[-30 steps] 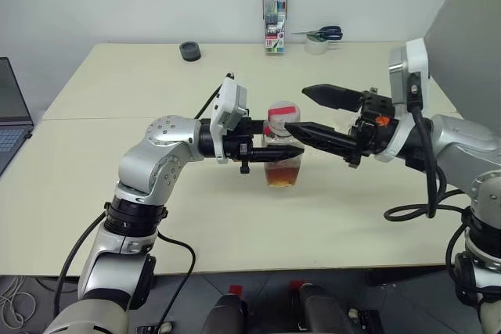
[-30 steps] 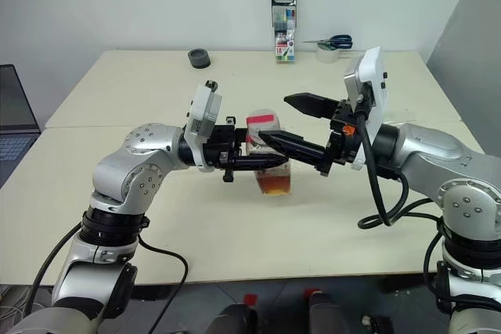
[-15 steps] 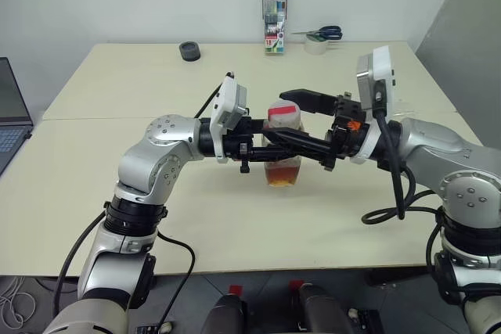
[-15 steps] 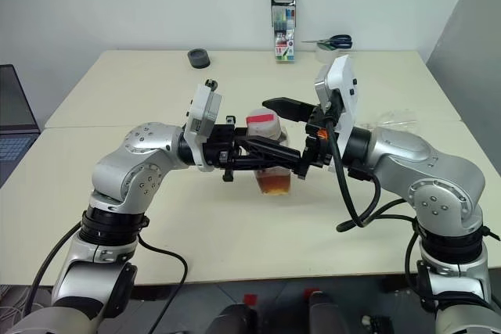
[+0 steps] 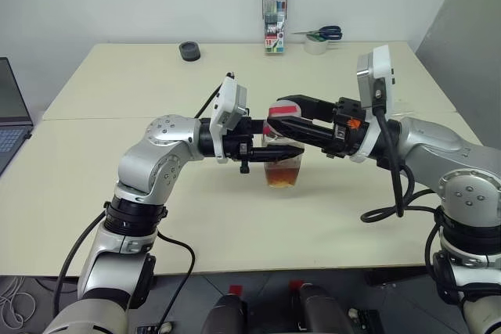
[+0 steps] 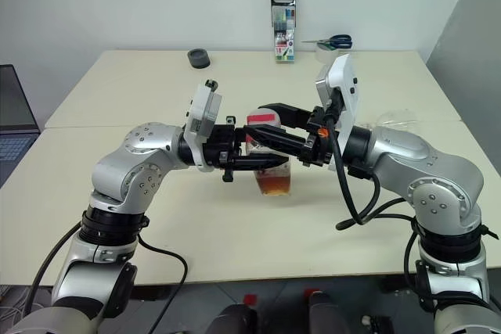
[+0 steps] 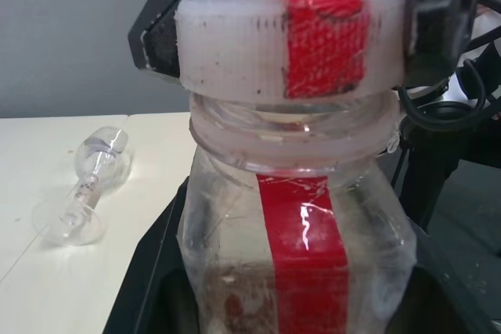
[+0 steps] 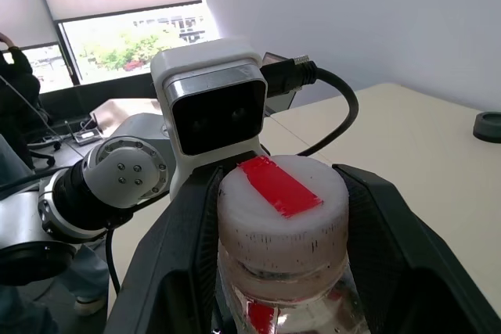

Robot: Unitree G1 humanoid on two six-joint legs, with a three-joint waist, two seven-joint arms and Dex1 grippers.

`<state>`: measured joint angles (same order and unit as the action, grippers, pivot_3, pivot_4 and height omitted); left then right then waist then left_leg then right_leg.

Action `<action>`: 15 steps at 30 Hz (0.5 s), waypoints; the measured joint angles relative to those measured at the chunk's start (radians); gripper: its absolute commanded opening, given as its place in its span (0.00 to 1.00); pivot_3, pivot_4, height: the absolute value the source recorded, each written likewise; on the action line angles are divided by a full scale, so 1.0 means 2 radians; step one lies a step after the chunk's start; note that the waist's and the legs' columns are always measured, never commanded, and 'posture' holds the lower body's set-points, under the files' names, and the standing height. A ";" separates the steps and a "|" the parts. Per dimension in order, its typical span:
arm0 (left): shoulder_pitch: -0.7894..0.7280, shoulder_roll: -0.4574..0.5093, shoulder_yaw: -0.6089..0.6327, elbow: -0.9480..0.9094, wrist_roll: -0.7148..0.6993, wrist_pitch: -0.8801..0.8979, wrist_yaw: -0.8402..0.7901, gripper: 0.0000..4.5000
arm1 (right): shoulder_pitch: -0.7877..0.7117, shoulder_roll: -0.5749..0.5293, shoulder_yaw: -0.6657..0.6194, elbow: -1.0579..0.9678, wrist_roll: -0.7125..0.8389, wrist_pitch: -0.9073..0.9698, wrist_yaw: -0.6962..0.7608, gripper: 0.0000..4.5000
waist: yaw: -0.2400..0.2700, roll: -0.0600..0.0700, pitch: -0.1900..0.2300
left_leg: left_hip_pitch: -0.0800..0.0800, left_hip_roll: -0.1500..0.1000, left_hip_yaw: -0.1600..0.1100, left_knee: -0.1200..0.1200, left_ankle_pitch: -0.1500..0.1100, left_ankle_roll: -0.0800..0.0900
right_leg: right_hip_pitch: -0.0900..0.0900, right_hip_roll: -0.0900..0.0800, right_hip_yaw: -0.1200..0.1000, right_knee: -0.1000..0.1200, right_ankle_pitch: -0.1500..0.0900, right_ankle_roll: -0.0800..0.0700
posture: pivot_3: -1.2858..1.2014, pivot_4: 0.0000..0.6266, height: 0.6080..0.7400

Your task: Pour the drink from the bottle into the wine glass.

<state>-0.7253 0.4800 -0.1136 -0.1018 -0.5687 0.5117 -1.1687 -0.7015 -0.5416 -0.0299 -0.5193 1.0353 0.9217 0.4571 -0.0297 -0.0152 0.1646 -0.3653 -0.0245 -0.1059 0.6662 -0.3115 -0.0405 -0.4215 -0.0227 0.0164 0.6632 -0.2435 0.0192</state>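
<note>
Both of my claws meet at the bottle (image 5: 282,158) near the middle of the desk (image 5: 117,91). My left claw (image 5: 275,152) is clamped tight on the clear body, reaching in level from the left. My right claw (image 5: 283,115) comes in from the right with its two black fingers (image 8: 184,248) lying against either side of the cap (image 8: 282,209), white with a red strip across its top.

The desk is pale cream with a seam running across it, set against a plain white wall. At its far edge stand a marker pack (image 5: 275,30), a roll of tape (image 5: 316,45) with scissors (image 5: 322,34) on it, and a small dark ring (image 5: 189,51). A laptop (image 5: 12,115) shows at the far left.

A second ago my right claw gaped wide, short of the cap; it has since moved in to the left and narrowed onto it. My left claw has not shifted.

The drink (image 5: 282,176) fills the bottom of the bottle, amber-brown, below my left claw. The wine glass (image 7: 88,185) lies on its side on the desk, right of the bottle and apart from it.
</note>
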 measured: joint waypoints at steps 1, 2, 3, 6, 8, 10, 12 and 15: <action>0.000 0.000 0.001 0.000 0.000 0.000 0.001 0.41 | -0.001 -0.001 0.002 0.000 -0.009 -0.004 0.002 0.42 | 0.000 0.000 0.000 | 0.000 0.000 0.000 0.000 0.000 0.000 | 0.000 0.000 0.000 0.000 0.000 0.000 | 0.52 0.24 1.00; 0.000 0.000 0.002 0.000 0.000 0.000 0.002 0.41 | -0.005 -0.002 0.007 0.000 -0.020 -0.010 0.009 0.42 | 0.000 0.000 0.000 | 0.000 0.000 0.000 0.000 0.000 0.000 | 0.000 0.000 0.000 0.000 0.000 0.000 | 0.52 0.24 1.00; -0.001 0.000 0.004 0.000 0.000 0.000 0.003 0.41 | -0.011 -0.009 0.013 0.000 -0.032 -0.016 0.018 0.42 | 0.000 0.000 0.000 | 0.000 0.000 0.000 0.000 0.000 0.000 | 0.000 0.000 0.000 0.000 0.000 0.000 | 0.52 0.24 1.00; -0.001 0.001 0.000 0.000 0.002 0.001 0.004 0.41 | -0.029 -0.046 0.025 -0.001 -0.077 -0.054 0.058 0.42 | 0.000 0.000 0.000 | 0.000 0.000 0.000 0.000 0.000 0.000 | 0.000 0.000 0.000 0.000 0.000 0.000 | 0.52 0.24 1.00; -0.001 0.003 0.000 -0.001 0.001 0.001 0.000 0.41 | -0.034 -0.060 0.012 0.018 -0.095 -0.066 0.069 0.42 | 0.000 0.000 0.000 | 0.000 0.000 0.000 0.000 0.000 0.000 | 0.000 0.000 0.000 -0.001 0.000 0.000 | 0.52 0.24 1.00; -0.001 0.003 0.000 -0.001 0.001 0.001 0.000 0.41 | -0.037 -0.034 -0.018 0.050 -0.067 -0.050 0.043 0.42 | 0.000 0.000 0.000 | 0.000 0.000 0.000 0.000 0.000 0.000 | 0.000 0.000 0.000 0.000 0.000 0.000 | 0.52 0.24 1.00; -0.001 0.002 0.000 -0.002 0.001 0.001 0.000 0.41 | -0.042 -0.015 -0.051 0.070 -0.021 -0.023 0.008 0.42 | 0.000 0.000 0.000 | 0.000 0.000 0.000 0.000 0.000 -0.001 | 0.000 0.000 0.000 0.000 0.000 0.000 | 0.52 0.24 1.00; -0.001 0.002 0.000 -0.002 0.001 0.001 0.000 0.41 | -0.033 -0.009 -0.079 0.068 0.020 -0.001 -0.028 0.42 | 0.000 0.000 0.000 | 0.000 0.000 0.000 -0.001 0.001 -0.001 | 0.000 0.000 0.000 0.000 0.000 0.000 | 0.52 0.24 1.00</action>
<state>-0.7280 0.4847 -0.1131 -0.1057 -0.5662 0.5139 -1.1682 -0.7670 -0.5594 -0.1885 -0.3838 1.0759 0.9202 0.4004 -0.0293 -0.0153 0.1645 -0.3655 -0.0237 -0.1057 0.6652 -0.3104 -0.0426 -0.4216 -0.0234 0.0166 0.6624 -0.2434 0.0190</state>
